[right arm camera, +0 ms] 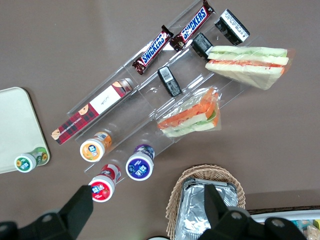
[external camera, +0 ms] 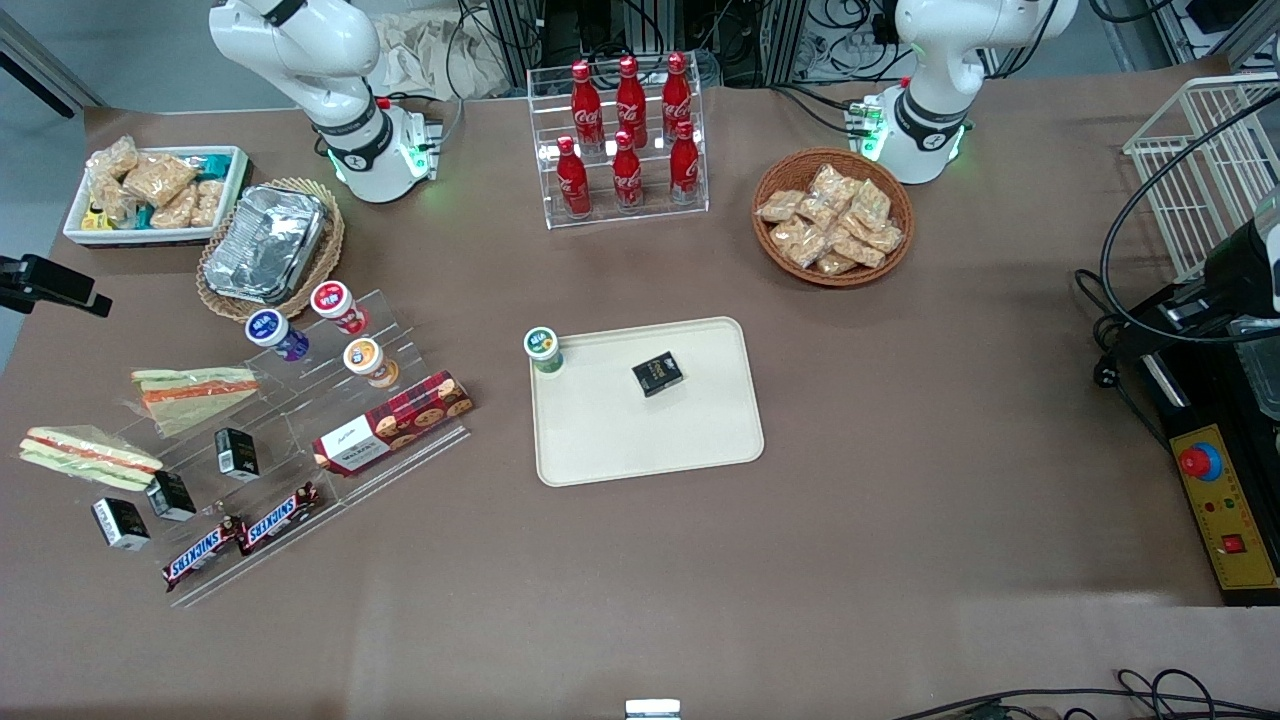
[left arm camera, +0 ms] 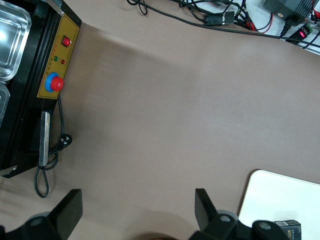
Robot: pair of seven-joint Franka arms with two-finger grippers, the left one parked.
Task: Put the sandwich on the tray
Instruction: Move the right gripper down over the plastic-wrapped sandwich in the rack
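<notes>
The sandwich is a long clear-wrapped wedge of cream-white bread with thin red and green stripes. It lies on the table at the working arm's end, beside the clear display rack. The cream-beige tray lies mid-table and holds a small black box and a green-lidded cup at one corner. My gripper shows in the right wrist view and at the left edge of the front view. It hangs high and open, holding nothing, over the table between a red-lidded cup and the foil container, well apart from the sandwich.
A second wrapped sandwich with a broad orange band lies near the first. The rack holds cups, black boxes, a biscuit box and Snickers bars. A cola bottle stand, a snack basket and a white snack bin stand farther from the front camera.
</notes>
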